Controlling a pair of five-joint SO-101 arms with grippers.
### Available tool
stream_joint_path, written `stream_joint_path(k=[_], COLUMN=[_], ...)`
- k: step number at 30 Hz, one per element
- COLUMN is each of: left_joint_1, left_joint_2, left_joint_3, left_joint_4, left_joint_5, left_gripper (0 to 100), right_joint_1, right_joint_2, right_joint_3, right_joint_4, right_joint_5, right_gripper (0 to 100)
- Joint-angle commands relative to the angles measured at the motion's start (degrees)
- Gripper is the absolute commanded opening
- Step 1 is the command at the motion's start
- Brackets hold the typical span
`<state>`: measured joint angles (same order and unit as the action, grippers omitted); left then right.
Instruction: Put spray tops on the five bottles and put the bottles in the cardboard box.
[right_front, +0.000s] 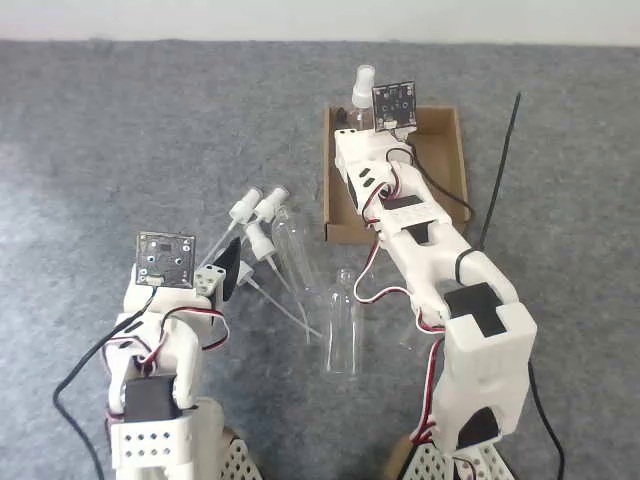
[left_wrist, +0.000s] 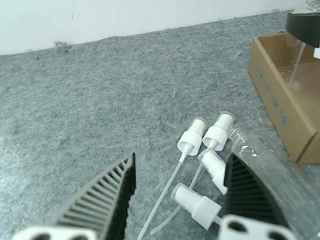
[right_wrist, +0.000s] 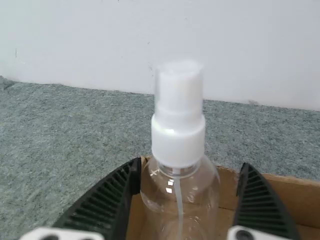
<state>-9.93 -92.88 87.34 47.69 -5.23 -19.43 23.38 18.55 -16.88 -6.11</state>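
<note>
My right gripper (right_wrist: 188, 170) reaches over the cardboard box (right_front: 440, 165) and stands open around an upright clear bottle (right_wrist: 180, 185) with a white spray top (right_wrist: 178, 120). One finger touches the bottle and a small gap shows at the other. That bottle (right_front: 362, 95) stands at the box's far left corner. My left gripper (left_wrist: 180, 175) is open and empty, low over the carpet beside several loose spray tops (left_wrist: 192, 137). A bare bottle (left_wrist: 260, 155) lies just past them, and another bare bottle (right_front: 343, 320) lies between the arms.
The grey carpet to the far left is open floor. A black cable (right_front: 500, 170) runs along the right of the box. The box's near wall (left_wrist: 282, 110) stands beyond the loose tops. The right arm's body (right_front: 430, 250) spans from the table front to the box.
</note>
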Motion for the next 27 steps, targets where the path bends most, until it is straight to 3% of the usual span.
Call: stream_joint_path(k=[1, 21, 27], left_joint_1=[-0.35, -0.35, -0.35], left_joint_2=[0.0, 0.0, 0.0], left_joint_3=[-0.13, -0.04, -0.04], left_joint_4=[-2.2, -2.2, -2.2], left_joint_5=[-0.44, -0.53, -0.53], left_gripper=[26, 26, 26], right_joint_1=[0.92, 0.92, 0.84], right_joint_2=[-2.95, -10.59, -20.18], right_joint_3=[-2.99, -0.62, -3.96], right_joint_4=[0.48, 0.84, 9.01], right_joint_5=[0.79, 1.05, 0.88], right_gripper=[26.0, 30.8, 30.8])
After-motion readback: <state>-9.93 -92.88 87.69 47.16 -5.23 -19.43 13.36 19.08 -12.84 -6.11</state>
